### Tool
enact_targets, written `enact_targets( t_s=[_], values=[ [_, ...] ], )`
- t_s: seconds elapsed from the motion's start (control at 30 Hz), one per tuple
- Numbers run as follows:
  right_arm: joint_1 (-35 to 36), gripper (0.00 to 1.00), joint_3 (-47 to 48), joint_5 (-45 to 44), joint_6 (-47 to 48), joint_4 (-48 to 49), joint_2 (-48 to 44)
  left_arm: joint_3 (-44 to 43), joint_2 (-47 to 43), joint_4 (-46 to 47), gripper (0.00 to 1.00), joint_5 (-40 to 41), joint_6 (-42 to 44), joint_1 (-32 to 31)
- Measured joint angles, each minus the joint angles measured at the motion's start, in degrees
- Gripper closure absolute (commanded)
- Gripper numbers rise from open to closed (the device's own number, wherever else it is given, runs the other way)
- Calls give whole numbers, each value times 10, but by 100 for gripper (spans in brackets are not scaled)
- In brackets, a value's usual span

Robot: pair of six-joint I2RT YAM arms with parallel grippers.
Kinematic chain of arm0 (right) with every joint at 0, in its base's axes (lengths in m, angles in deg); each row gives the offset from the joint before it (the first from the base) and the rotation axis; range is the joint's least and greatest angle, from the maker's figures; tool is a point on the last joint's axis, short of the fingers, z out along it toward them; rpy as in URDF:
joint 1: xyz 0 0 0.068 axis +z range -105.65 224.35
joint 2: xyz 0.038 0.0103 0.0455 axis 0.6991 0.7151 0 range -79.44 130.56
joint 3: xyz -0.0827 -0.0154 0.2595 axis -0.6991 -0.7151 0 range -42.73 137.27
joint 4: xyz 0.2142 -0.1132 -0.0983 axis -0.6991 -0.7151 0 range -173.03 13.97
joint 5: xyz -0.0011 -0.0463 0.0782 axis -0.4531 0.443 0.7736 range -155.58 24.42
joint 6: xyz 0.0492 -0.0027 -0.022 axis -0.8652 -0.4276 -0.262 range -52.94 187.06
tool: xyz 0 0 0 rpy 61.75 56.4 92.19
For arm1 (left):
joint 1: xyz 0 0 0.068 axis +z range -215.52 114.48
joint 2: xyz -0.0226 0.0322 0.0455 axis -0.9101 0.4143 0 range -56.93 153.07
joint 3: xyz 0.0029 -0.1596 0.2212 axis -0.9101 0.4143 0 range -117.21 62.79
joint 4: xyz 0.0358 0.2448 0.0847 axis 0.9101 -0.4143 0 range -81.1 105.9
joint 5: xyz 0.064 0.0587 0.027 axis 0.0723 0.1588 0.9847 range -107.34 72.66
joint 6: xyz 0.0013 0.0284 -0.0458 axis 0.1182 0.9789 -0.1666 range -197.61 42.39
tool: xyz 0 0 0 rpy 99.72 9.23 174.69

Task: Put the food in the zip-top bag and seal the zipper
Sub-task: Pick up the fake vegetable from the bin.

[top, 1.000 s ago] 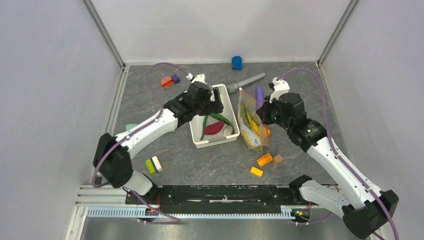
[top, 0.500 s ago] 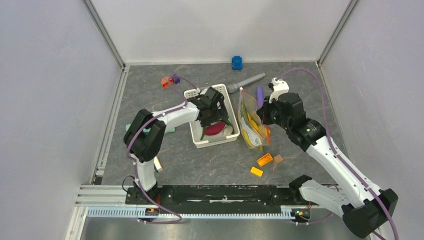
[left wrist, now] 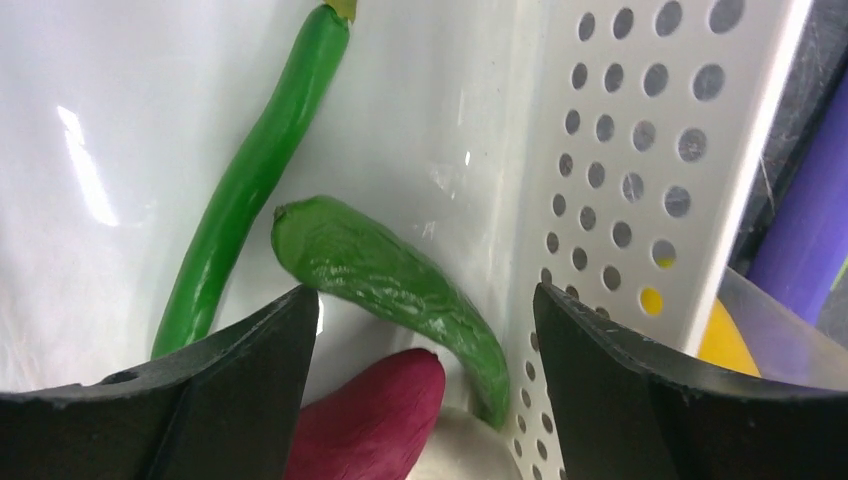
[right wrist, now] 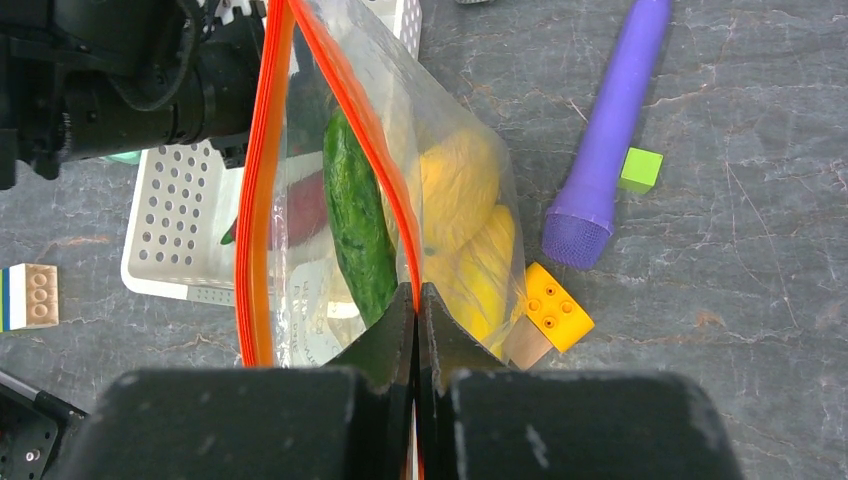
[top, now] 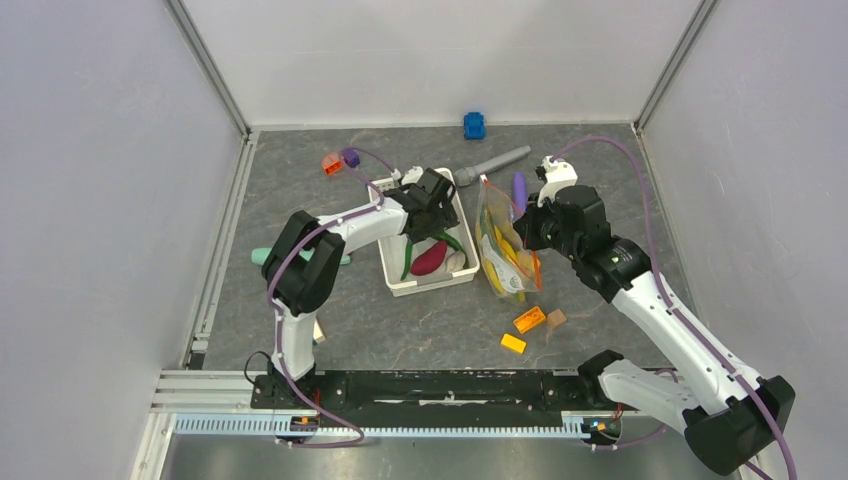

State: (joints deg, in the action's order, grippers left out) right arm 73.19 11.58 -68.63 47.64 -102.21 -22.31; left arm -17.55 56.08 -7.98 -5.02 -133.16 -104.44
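Between the fingers (left wrist: 200,400) of our left pincer (left wrist: 420,300), which stand wide apart with nothing gripped, we look down into the basket (left wrist: 620,150). We count four foods in it:
- one bean (left wrist: 250,190), stretching away beyond the left-hand finger
- one cucumber (left wrist: 400,285), lying slantwise under the gap between the fingertips
- one sweet potato (left wrist: 375,420), closer to the wrist
- one white piece (left wrist: 455,455), just beside the sweet potato at the bottom edge of the view

The basket's holed wall rises just beyond the right-hand finger.

Our right pincer (right wrist: 416,300) is pinched shut on the bag (right wrist: 405,130), right where one lip of the zipper (right wrist: 255,220) runs down into the fingertips. Beyond the fingertips the bag's mouth gapes, with the zipper's two orange lips apart. Inside we count three foods: one second cucumber (right wrist: 358,220) straight ahead of the fingertips, and two yellow pieces (right wrist: 455,180) just to its right, one behind the other.

To the right of this pincer, four things lie on the table (right wrist: 750,250):
- one purple cylinder (right wrist: 605,140)
- one green cube (right wrist: 640,168), just beside the cylinder
- one orange block (right wrist: 555,305), against the bag's lower corner
- one tan block (right wrist: 528,345), touching the orange block

To the left of the right pincer, past the bag, sits the basket, with the left pincer over it. From above, the bag stands between our two pincers, just beside the basket's right wall.
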Motion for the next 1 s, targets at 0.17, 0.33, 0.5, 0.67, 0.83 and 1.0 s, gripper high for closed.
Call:
enact_targets(
  t_s=[0.17, 0.33, 0.5, 0.67, 0.83, 1.0],
  values=[
    [0, 100, 0, 0, 0, -1, 0, -18, 31, -2, 24, 12, -5, 0],
    [0, 100, 0, -2, 0, -1, 0, -35, 45, -5, 38, 27, -6, 0],
    [0, 100, 0, -3, 0, -3, 0, -38, 52, -6, 52, 37, -6, 0],
    [0, 100, 0, -4, 0, -5, 0, -43, 55, -14, 68, 43, -8, 0],
    [0, 100, 0, -5, 0, -5, 0, -47, 55, -23, 86, 52, -8, 0],
    [0, 100, 0, -5, 2, -5, 0, -47, 51, -31, 98, 55, -6, 0]
  ],
)
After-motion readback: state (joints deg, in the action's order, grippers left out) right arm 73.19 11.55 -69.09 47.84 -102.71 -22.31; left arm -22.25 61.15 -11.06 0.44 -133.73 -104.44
